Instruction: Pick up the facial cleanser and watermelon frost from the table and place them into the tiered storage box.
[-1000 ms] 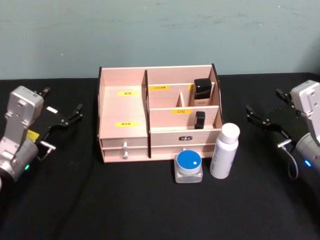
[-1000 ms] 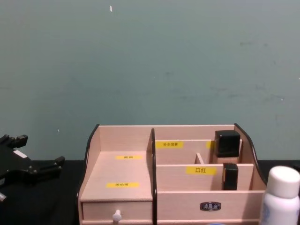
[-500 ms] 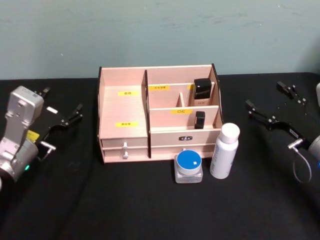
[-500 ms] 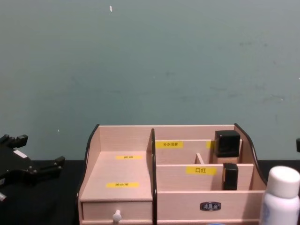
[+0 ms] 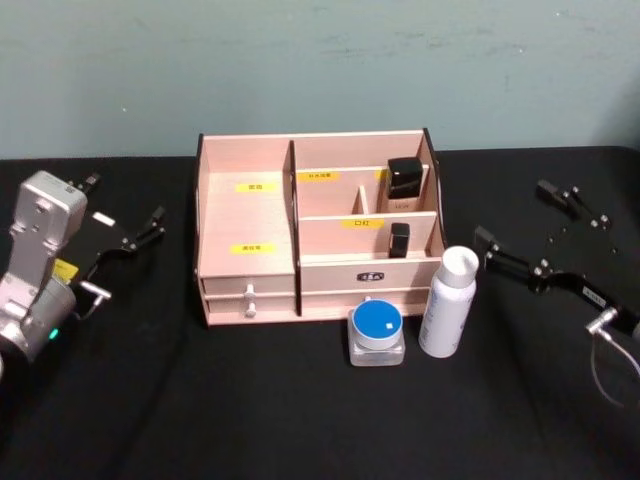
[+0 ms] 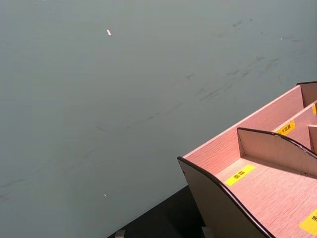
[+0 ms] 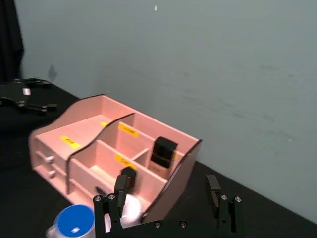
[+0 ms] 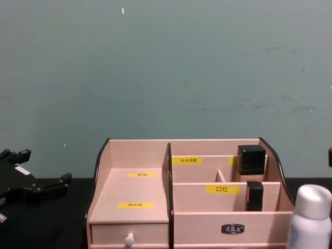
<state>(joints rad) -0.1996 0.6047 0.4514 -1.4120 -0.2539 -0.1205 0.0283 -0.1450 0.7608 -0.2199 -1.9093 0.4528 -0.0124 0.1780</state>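
The right pincer (image 5: pixel 514 213) is spread wide and holds nothing. It hangs well above the tabletop (image 5: pixel 250 410), to the right of the box (image 5: pixel 228 215), and it points toward the left. The arm behind it comes in from the right edge of the head view. The tip of its nearer finger (image 5: pixel 486 240) is just beside the cap of the bottle (image 5: pixel 445 312). I cannot tell if the two are touching. The other finger is farther back, well apart from the bottle. In the right wrist view the white cap shows close behind one finger.

The bottle is white, tall and round, with a white cap. It stands on the tabletop before the right front corner of the box. Just beside it, on its left, is the jar (image 5: pixel 377 334). The jar is low, of clear material, with a round blue lid. It also stands on the tabletop, in front of the right part of the box.

The box is of pale wood with dark curved sides. It has stepped compartments with yellow labels and small drawers below. Two small black things (image 5: pixel 404 178) stand in its right compartments. Its wide left compartment holds nothing.

The left pincer (image 5: pixel 126 198) is also spread. It is on the left side of the tabletop, well apart from the box, and its fingers point toward the box.
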